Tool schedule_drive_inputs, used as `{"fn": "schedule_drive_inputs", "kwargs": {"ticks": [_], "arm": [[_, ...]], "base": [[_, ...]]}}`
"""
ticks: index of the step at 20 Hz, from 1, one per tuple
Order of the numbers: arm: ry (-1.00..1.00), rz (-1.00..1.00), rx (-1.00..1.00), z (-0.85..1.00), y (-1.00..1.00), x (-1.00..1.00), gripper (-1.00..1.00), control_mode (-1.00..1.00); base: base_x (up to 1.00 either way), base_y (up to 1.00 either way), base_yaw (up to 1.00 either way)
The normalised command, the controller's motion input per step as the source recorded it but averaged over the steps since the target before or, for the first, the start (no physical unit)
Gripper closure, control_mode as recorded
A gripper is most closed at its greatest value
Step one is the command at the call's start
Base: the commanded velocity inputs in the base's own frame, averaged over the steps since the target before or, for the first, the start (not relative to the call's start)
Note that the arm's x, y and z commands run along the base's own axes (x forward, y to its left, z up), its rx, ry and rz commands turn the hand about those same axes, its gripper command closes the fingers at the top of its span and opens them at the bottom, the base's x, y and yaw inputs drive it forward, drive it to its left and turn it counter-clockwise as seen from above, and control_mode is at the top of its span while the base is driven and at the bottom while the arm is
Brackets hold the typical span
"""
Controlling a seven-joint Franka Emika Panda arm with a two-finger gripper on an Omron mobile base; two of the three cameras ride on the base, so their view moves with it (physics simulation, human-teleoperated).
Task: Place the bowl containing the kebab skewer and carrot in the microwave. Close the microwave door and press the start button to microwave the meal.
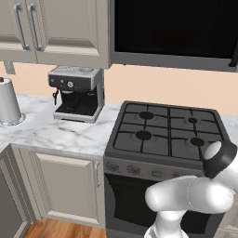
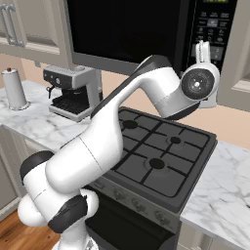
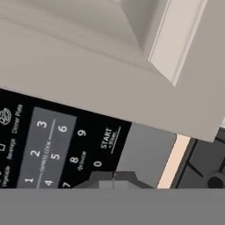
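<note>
My gripper (image 2: pixel 203 49) is pinched shut, holding nothing, so it works as a poker. The microwave door (image 2: pixel 124 29) looks closed, and the start button (image 3: pixel 107 138) sits around 12 o'clock from my fingertips.

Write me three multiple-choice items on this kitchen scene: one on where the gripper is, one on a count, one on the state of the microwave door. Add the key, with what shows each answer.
1. Where is the gripper?
A. At the microwave's keypad
B. Down on the stove
C. At the coffee machine

2. How many burners does the stove have?
A. Two
B. Four
C. Six

3. What state is the microwave door in?
A. Swung wide open
B. Taken off
C. Closed

Key:
1. A: the right base view shows the fingers raised against the keypad, and the hand view looks close onto its number keys and the START button.
2. B: four burners show on the black cooktop in the left base view.
3. C: the black glass panel lies flat across the microwave's front in both base views.
</note>
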Motion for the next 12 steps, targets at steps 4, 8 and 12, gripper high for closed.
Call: {"fn": "schedule_drive_inputs", "kwargs": {"ticks": [4, 8, 12], "arm": [[0.0, 0.0, 0.04, -0.12, -0.17, 0.31, 1.0, -1.0], [0.0, 0.0, 0.04, -0.06, -0.18, 0.32, 1.0, -1.0], [-0.01, 0.0, 0.04, -0.01, -0.21, 0.27, 1.0, -1.0]], "base": [[0.0, 0.0, 0.0], [0.0, 0.0, 0.0], [0.0, 0.0, 0.0]]}}
